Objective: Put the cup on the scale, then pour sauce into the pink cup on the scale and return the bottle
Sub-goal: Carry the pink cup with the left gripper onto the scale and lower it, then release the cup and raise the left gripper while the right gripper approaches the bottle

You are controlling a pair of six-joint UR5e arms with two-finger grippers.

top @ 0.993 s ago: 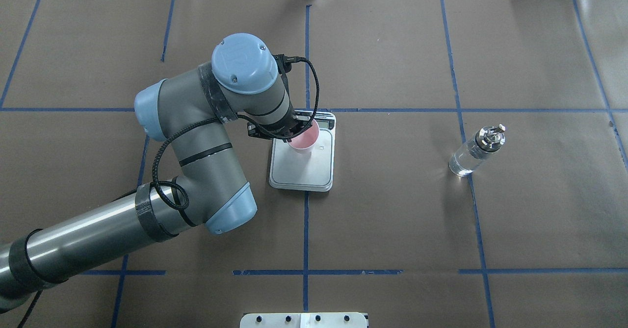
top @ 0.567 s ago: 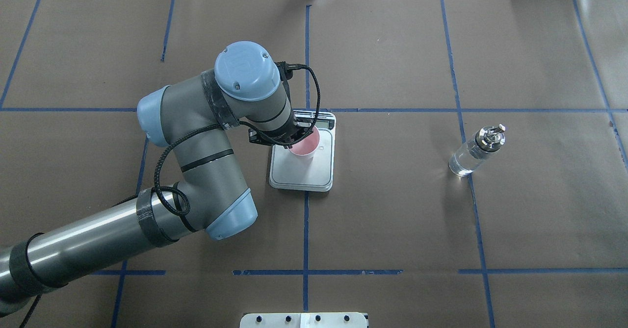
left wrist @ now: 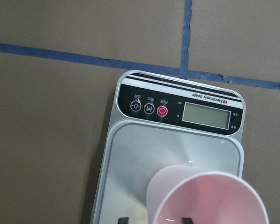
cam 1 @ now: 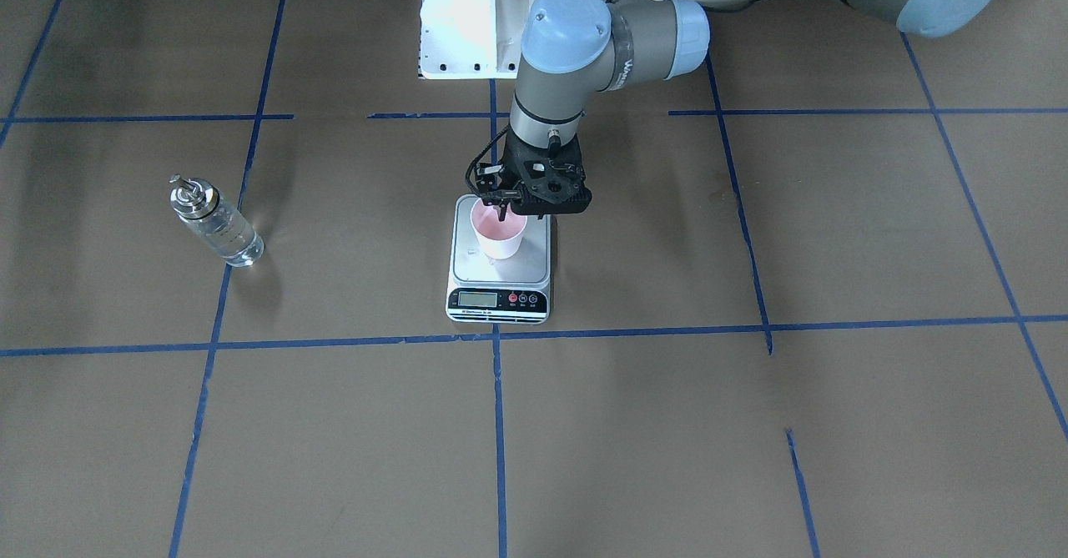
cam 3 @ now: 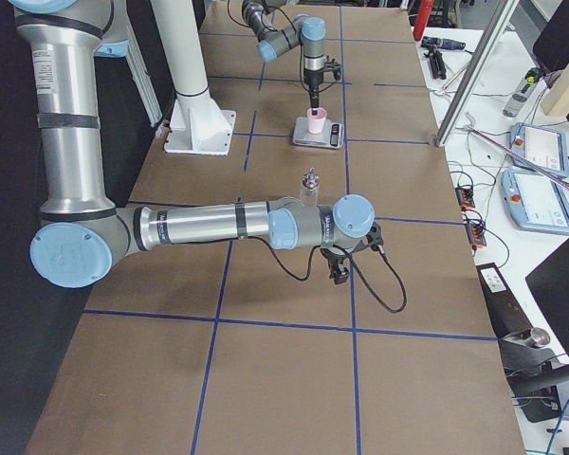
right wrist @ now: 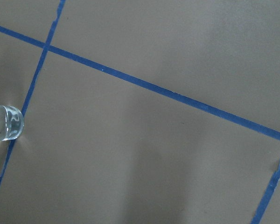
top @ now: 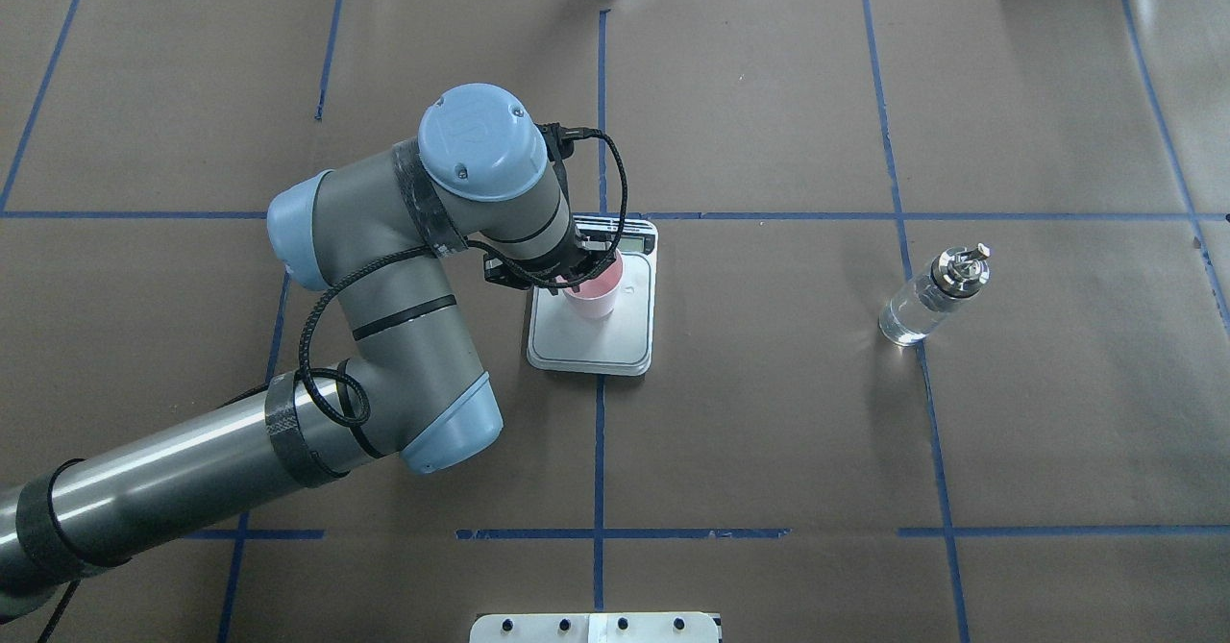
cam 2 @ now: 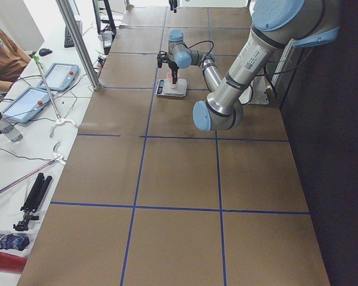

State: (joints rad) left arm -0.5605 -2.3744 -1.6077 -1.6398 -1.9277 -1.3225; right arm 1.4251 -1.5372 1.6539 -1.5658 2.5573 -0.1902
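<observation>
The pale pink cup (cam 1: 499, 237) stands upright on the silver platform of the scale (cam 1: 536, 270), near the middle. My left gripper (cam 1: 501, 206) points straight down over the cup's rim. In the left wrist view one fingertip (left wrist: 123, 219) is outside the cup (left wrist: 210, 200) and the other is inside it, both with a gap to the wall, so the gripper is open. The clear bottle (top: 927, 297) with its silver pourer cap stands alone far to the right. My right gripper (cam 3: 339, 275) hovers near the bottle (cam 3: 310, 185); I cannot tell if it is open or shut.
Brown paper with blue tape lines covers the table. The white robot base (cam 1: 467, 24) stands behind the scale. Beyond the far table edge are tablets (cam 2: 59, 74), cables and a seated person (cam 2: 0, 53). The scale's display (left wrist: 209, 115) looks blank.
My left gripper has started to open, and the cup rests on the scale's platform. The bottle has not moved.
</observation>
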